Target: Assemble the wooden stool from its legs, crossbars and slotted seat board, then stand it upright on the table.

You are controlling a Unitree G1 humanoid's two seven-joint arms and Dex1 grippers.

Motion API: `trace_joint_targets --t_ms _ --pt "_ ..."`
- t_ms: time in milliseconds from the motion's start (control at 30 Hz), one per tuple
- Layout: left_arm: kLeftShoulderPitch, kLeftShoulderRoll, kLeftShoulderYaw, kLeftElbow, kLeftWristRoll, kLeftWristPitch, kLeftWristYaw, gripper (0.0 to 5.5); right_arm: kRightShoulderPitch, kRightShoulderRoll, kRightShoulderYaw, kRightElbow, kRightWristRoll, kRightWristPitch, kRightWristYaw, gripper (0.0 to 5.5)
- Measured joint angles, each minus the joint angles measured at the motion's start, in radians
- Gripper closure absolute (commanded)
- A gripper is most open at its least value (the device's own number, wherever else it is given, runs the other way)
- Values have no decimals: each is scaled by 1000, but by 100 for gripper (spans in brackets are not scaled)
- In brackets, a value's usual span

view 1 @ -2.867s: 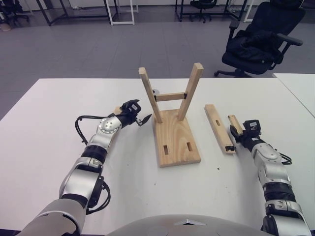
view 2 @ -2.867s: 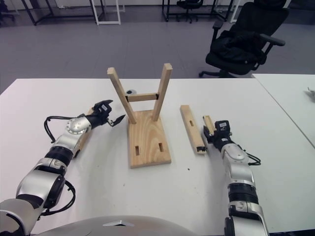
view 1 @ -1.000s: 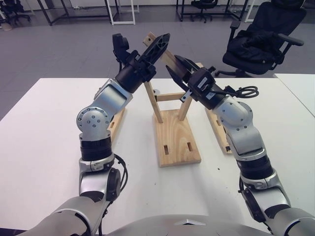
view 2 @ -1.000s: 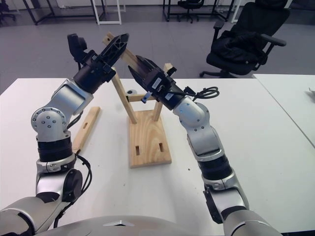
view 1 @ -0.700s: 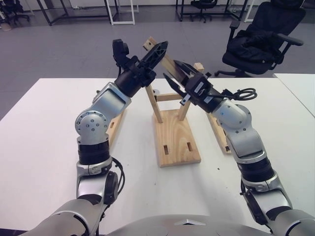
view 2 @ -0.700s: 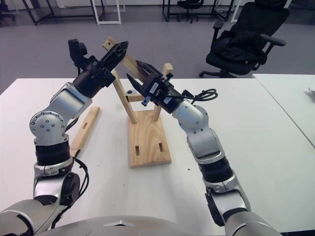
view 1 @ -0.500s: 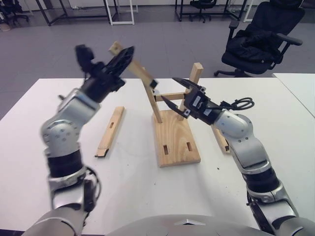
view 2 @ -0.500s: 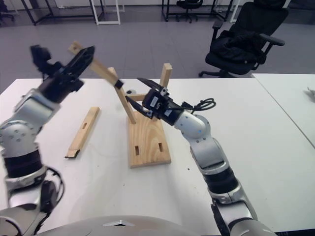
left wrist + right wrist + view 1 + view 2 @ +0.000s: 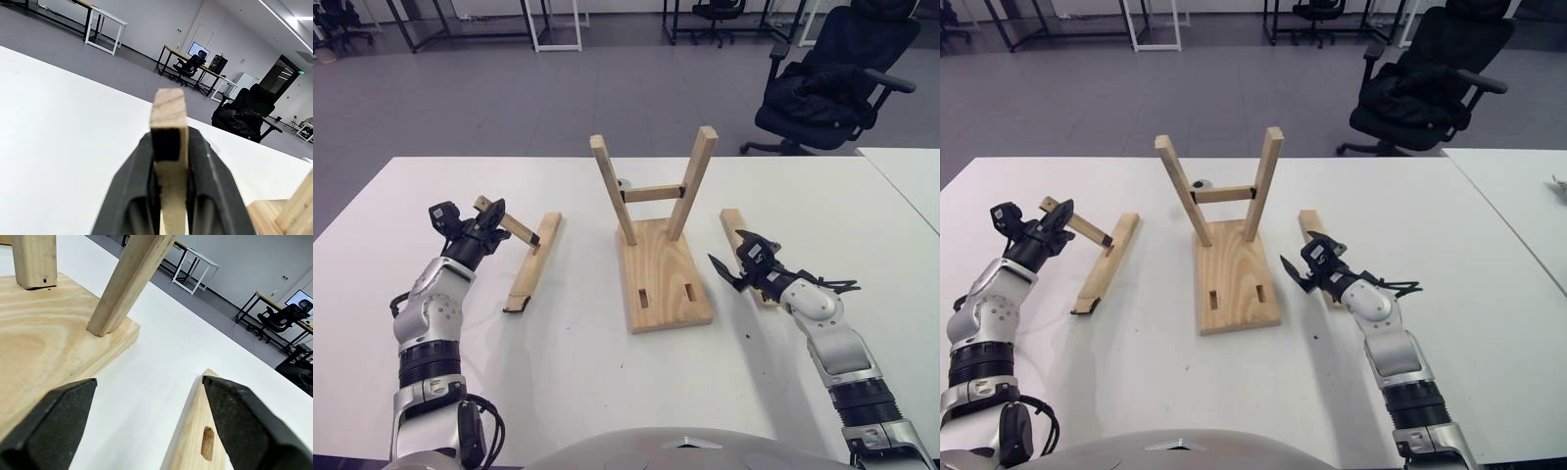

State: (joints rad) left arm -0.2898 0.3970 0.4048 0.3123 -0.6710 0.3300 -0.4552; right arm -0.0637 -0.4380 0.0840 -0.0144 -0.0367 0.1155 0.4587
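**A:** Step in hand?

**B:** Half built, by my reading. On the table (image 9: 607,382) the seat board (image 9: 661,279) lies flat. The fitted legs (image 9: 612,191) stand in its far slots, joined by the first crossbar (image 9: 652,193). Its near slots are empty.

**A:** Loose parts?

**B:** Left loose leg (image 9: 535,259) lies left of the board, right loose leg (image 9: 736,227) just right of it. Left end effector (image 9: 489,223), further left, is clamped on the second crossbar (image 9: 519,231). Right end effector (image 9: 731,257), jaws apart, is beside the right loose leg.

**A:** Next?

**B:** Probably fit the held crossbar into the left loose leg's slot.

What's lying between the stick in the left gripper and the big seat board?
One loose leg lies flat between the stick and seat board, in both eye views.
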Motion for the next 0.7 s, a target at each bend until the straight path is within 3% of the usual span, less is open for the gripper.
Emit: trace_joint_targets --t_ms 700 --pt "80 -19 -10 -129 55 51 57 510 31 14 14 -7 -49 -13 -32 149"
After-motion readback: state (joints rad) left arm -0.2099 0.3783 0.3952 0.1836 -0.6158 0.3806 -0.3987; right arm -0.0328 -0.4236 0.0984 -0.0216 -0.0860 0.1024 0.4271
